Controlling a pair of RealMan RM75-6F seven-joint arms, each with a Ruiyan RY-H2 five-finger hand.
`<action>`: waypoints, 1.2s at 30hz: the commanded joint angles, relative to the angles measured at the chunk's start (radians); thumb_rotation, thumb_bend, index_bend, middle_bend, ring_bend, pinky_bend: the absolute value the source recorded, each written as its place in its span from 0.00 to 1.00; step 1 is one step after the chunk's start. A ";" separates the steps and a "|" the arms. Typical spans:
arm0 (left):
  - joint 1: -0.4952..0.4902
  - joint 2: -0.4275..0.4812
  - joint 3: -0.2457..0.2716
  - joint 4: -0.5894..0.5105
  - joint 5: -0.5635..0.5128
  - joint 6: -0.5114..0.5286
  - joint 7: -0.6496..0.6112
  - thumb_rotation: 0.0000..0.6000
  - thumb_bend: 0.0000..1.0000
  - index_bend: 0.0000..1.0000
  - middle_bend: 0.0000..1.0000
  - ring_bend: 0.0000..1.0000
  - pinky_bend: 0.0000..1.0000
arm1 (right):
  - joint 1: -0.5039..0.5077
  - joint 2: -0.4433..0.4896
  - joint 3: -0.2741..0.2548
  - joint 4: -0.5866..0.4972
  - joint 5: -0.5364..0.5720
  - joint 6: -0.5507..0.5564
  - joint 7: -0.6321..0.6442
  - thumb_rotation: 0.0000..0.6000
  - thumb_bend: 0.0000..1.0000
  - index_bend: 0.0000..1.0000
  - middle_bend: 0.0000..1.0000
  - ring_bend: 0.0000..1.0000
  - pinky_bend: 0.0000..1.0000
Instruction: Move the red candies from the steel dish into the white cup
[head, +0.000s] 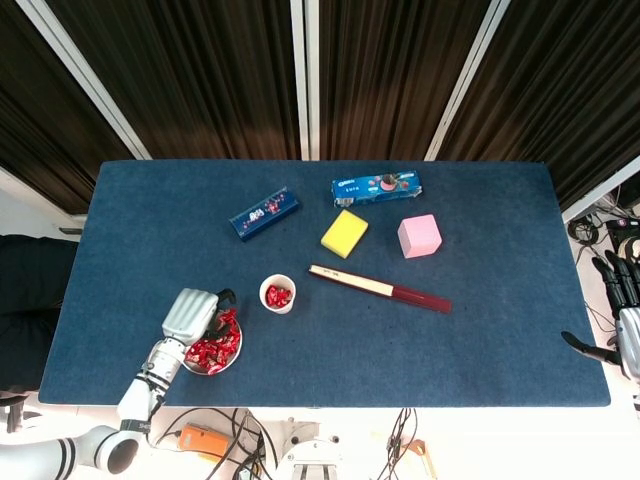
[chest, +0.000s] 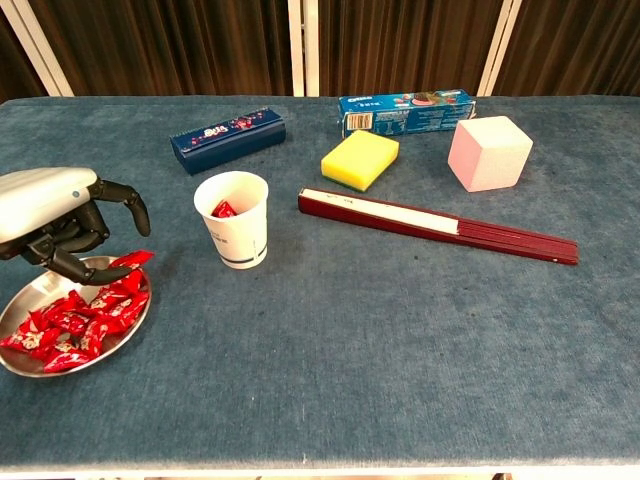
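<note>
We see both views bright and evenly lit, with the light coming from above. Shadows on the tabletop (chest: 400, 330) are soft and short, close under each thing. The steel dish (chest: 20, 300) gives small pale reflections, without strong glare. The chest view is sharp near the front edge and stays clear to the far edge. The head view bends the tabletop edges slightly.

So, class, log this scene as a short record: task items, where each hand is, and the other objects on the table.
dish: steel dish, holds red candies
cup: white cup, upright, red candies inside
left hand: left hand over the dish, fingers curled apart, nothing seen in them
right hand: right hand off the table's right edge, idle
other objects: fan, yellow sponge, pink cube, two blue boxes
</note>
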 joint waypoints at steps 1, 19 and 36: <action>0.000 -0.005 -0.003 0.008 -0.007 -0.005 0.001 1.00 0.20 0.42 0.93 0.88 0.83 | 0.001 -0.001 0.000 0.000 0.001 -0.002 -0.001 1.00 0.12 0.00 0.01 0.00 0.00; -0.002 -0.020 -0.003 0.059 -0.022 -0.037 -0.009 1.00 0.31 0.52 0.93 0.88 0.83 | 0.000 0.002 0.000 -0.007 0.006 -0.007 -0.010 1.00 0.12 0.00 0.01 0.00 0.00; 0.032 0.024 0.010 0.028 0.030 0.017 -0.054 1.00 0.51 0.62 0.94 0.89 0.83 | -0.001 0.004 0.002 -0.008 0.002 0.000 -0.006 1.00 0.12 0.00 0.01 0.00 0.00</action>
